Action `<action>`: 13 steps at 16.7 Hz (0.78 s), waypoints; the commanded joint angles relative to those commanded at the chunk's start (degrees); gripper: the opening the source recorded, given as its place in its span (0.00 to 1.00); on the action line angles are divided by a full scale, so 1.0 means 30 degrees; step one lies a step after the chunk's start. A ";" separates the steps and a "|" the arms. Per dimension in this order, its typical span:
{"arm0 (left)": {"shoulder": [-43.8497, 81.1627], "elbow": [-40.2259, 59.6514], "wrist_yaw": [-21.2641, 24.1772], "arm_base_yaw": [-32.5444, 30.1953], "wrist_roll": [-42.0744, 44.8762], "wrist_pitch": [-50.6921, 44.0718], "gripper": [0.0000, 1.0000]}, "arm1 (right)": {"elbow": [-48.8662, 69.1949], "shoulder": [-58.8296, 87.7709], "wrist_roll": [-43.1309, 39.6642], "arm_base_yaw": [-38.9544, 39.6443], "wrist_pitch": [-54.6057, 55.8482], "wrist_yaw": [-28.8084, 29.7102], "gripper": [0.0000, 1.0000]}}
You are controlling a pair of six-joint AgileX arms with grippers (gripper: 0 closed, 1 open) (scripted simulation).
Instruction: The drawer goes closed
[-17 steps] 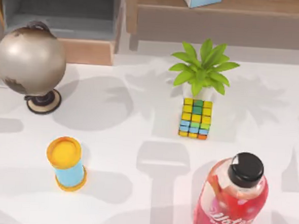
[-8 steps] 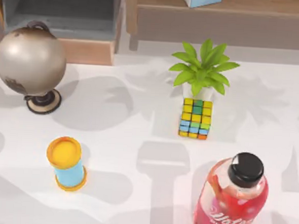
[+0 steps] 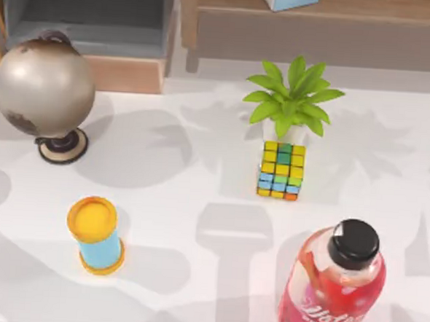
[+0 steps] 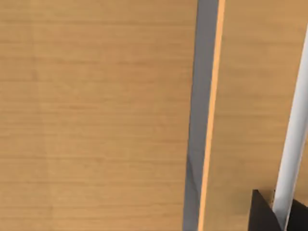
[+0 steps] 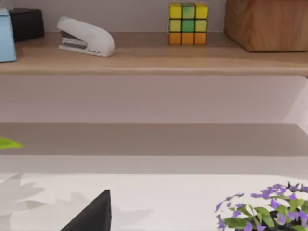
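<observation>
White table [image 3: 200, 167], globe [image 3: 43, 85] near back left. Behind globe, wood-fronted cabinet; drawer [image 4: 196, 120] seen as narrow grey strip with pale rim, slightly ajar. Left tool [image 4: 279, 214] close against wood front; finger spread cannot tell, but fingers around drawer's grey bar handle. Judgement: push square, steady, till strip vanishes.
</observation>
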 joint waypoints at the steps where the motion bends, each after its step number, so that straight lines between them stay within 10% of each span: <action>1: 0.0340 0.0724 -0.0164 -0.0177 -0.0017 -0.0385 0.00 | 0.0000 0.0000 0.0000 0.0000 0.0000 0.0000 1.00; 10: 0.1529 0.3346 -0.0837 -0.0825 -0.0069 -0.1867 0.00 | 0.0000 0.0000 0.0000 0.0000 0.0000 0.0000 1.00; 13: 0.1529 0.3346 -0.0837 -0.0825 -0.0069 -0.1867 0.23 | 0.0000 0.0000 0.0000 0.0000 0.0000 0.0000 1.00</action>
